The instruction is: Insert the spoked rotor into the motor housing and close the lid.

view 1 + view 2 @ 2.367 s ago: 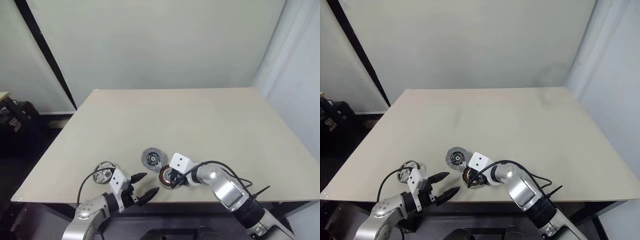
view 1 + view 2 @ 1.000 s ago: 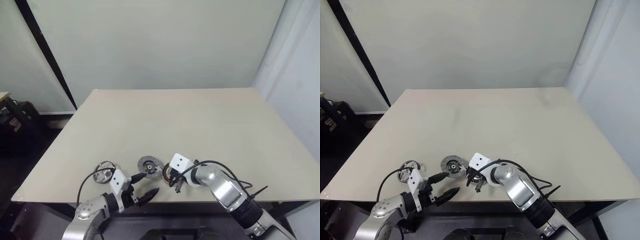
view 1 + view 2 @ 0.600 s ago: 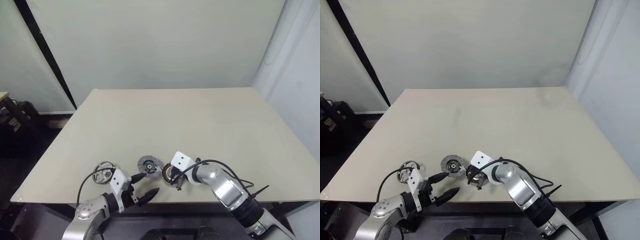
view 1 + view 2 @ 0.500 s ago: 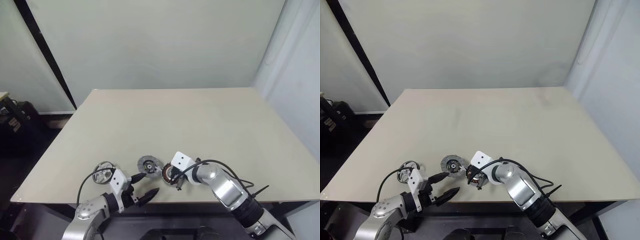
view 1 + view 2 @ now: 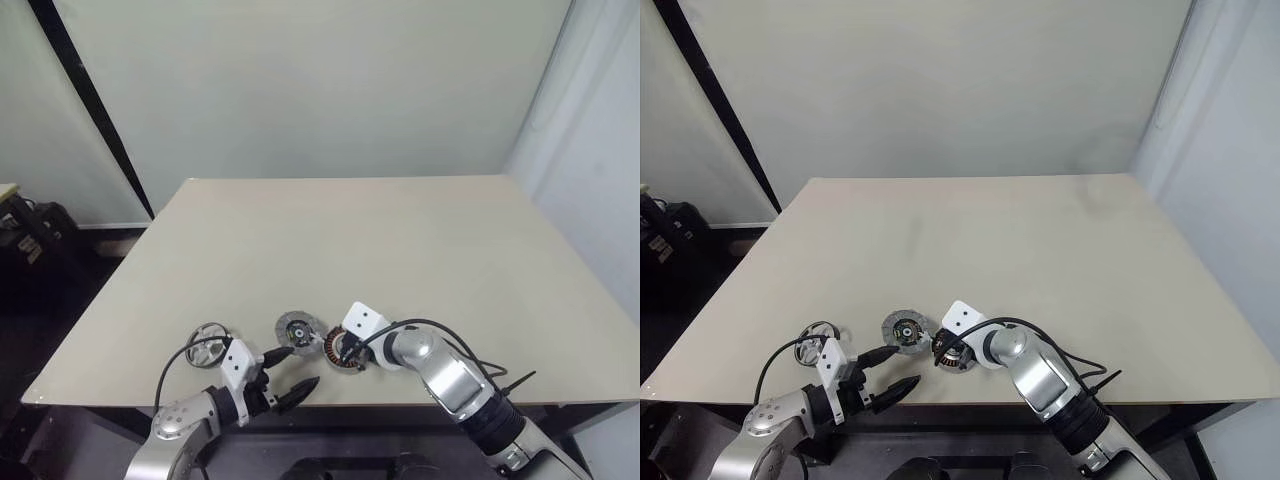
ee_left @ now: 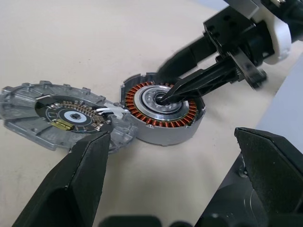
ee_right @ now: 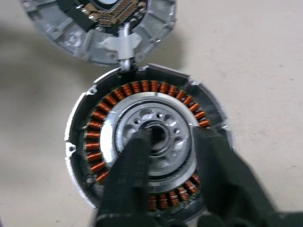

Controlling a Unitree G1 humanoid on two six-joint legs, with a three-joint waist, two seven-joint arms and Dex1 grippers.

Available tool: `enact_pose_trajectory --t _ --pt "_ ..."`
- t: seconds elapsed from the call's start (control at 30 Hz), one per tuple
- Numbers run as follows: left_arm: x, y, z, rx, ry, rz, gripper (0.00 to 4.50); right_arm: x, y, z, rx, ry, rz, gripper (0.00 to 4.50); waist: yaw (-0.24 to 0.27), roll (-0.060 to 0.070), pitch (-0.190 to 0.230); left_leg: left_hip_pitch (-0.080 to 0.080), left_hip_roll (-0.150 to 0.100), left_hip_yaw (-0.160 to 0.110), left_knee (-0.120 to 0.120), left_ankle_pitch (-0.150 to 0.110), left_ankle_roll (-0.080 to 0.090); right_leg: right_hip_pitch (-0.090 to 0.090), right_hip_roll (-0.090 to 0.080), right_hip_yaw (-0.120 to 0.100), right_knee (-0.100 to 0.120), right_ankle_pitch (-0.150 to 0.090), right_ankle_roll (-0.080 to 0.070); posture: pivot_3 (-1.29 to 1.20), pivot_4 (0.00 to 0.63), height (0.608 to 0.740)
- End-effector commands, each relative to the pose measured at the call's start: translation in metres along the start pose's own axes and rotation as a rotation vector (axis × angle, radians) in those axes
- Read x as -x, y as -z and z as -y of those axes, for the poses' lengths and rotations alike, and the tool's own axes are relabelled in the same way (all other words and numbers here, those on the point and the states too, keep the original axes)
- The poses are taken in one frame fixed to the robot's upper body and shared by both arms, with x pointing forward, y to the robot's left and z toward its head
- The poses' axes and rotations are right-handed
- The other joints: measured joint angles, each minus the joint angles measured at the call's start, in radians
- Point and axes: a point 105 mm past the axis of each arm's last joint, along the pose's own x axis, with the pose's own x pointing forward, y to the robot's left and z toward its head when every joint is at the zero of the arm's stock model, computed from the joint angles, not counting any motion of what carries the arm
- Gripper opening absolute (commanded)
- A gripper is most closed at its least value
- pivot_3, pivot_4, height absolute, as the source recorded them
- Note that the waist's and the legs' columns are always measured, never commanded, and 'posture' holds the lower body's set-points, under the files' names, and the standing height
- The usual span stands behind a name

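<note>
The motor housing [image 7: 94,142], ringed with copper windings, lies flat near the table's front edge. My right gripper [image 5: 345,350] stands over it, open, with one fingertip [image 6: 166,98] in the hub's bore and the other above the silver ring. The grey lid [image 5: 298,328] lies beside the housing on its left, joined to it by a short white lead [image 6: 111,111]. The shiny spoked rotor [image 5: 207,341] rests further left. My left gripper [image 5: 305,364] hangs open just in front of the lid, with nothing between its wide-spread fingers [image 6: 75,189].
The beige table [image 5: 400,250] stretches away behind the parts. Its front edge [image 5: 120,398] runs just under both grippers. A black cable [image 5: 495,380] loops off my right forearm. Dark equipment [image 5: 25,240] stands on the floor at the far left.
The right gripper's fingers have drawn closer over the housing's hub; a second ago they were wider apart. Earlier the lid was drawn a little left and toward the front edge, and the housing slightly right. The left arm has stayed still.
</note>
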Motion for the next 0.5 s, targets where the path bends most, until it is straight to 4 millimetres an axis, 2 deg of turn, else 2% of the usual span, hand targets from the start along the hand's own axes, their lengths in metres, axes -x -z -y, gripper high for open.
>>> enact_pose_trajectory --t 0.03,0.07,0.33,0.43,0.5 --pt "-0.0006 -0.0069 0.0011 -0.033 0.013 0.019 4.50 0.0001 -0.0049 0.0004 0.019 0.007 0.010 2.96 0.000 0.000 0.000 0.000 0.000 0.000 0.000 0.000 0.000 0.000 0.000 0.000 0.000 0.000 0.000 0.00 0.000 0.740" --pt "-0.0007 -0.0071 0.0012 -0.033 0.013 0.021 4.50 -0.0001 -0.0041 0.0001 0.020 0.006 0.007 3.28 0.000 0.000 0.000 0.000 0.000 0.000 0.000 0.000 0.000 0.000 0.000 0.000 0.000 0.000 0.000 0.00 0.000 0.740" --pt "-0.0011 -0.0076 0.0012 -0.034 0.011 0.026 4.50 -0.0001 -0.0024 -0.0015 0.010 -0.009 -0.001 3.28 -0.001 0.000 0.000 0.000 0.000 0.000 0.000 -0.001 0.000 0.000 0.000 0.000 0.000 0.000 0.000 0.00 0.000 0.740" --pt "-0.0011 -0.0075 0.0011 -0.034 0.010 0.027 4.50 -0.0002 -0.0023 -0.0040 -0.001 -0.023 -0.001 2.71 -0.001 0.000 0.000 0.000 0.000 0.000 0.000 -0.001 0.000 0.000 0.000 0.000 0.000 0.000 0.000 0.00 0.000 0.740" --pt "-0.0011 -0.0075 0.0011 -0.034 0.010 0.028 4.50 -0.0002 -0.0021 -0.0047 -0.006 -0.028 -0.002 2.00 -0.001 0.000 0.000 0.000 0.000 0.000 0.000 -0.001 0.000 0.000 0.000 0.000 0.000 0.000 0.000 0.00 0.000 0.740"
